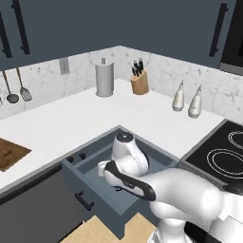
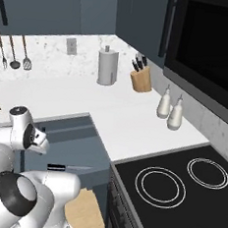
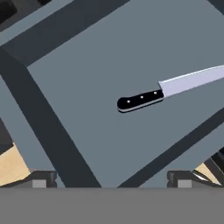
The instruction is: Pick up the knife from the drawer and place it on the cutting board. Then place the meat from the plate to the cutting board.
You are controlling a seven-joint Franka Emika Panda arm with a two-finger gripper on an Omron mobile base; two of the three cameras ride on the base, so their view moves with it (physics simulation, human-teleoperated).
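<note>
Leftmost in the left base view, cutting board (image 1: pixel 10 153) flat on the white counter (image 1: pixel 71 121), partly cut off by the frame edge. Next along, drawer (image 1: pixel 95 190) pulled open below the counter edge, black bar handle at its front, white arm bent down into it. Further right on the counter: paper towel holder (image 1: pixel 104 78), knife block (image 1: pixel 139 81), two pale bottles (image 1: pixel 186 99), then the black cooktop (image 1: pixel 223 156).

Seen from the hand, gripper (image 3: pixel 111 178) hanging over the drawer floor, finger tips (image 3: pixel 41 178) spread wide apart, nothing between them. Knife (image 3: pixel 175 87) lying flat on the grey drawer bottom, black handle toward the middle, pale blade running off to the right, well apart from the tips.
</note>
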